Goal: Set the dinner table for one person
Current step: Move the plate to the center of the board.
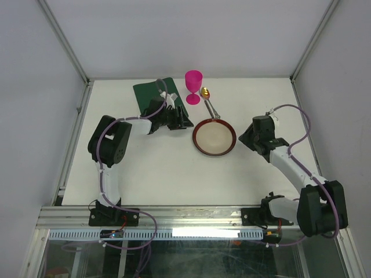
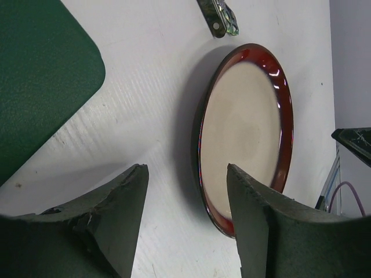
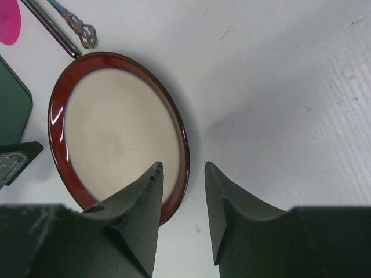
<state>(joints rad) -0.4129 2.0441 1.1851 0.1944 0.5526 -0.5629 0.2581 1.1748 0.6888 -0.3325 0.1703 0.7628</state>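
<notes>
Item: round red-rimmed cream ceramic plate (image 1: 214, 137), mid-frame on the large white matte dinner table (image 1: 162, 174). We log its right rim just short of the parted, empty jaws of the right gripper (image 3: 182, 168); left gripper (image 2: 185, 169) parted, empty, nearby.

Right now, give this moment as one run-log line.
left fingers: open, empty | right fingers: open, empty | red-rimmed cream round plate: on white matte tabletop, off dark green rectangular placemat

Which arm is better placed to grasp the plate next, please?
Probably the right: the right gripper, fingers open, hovers just right of the rim of the plate, while the left gripper hangs by the placemat.
</notes>
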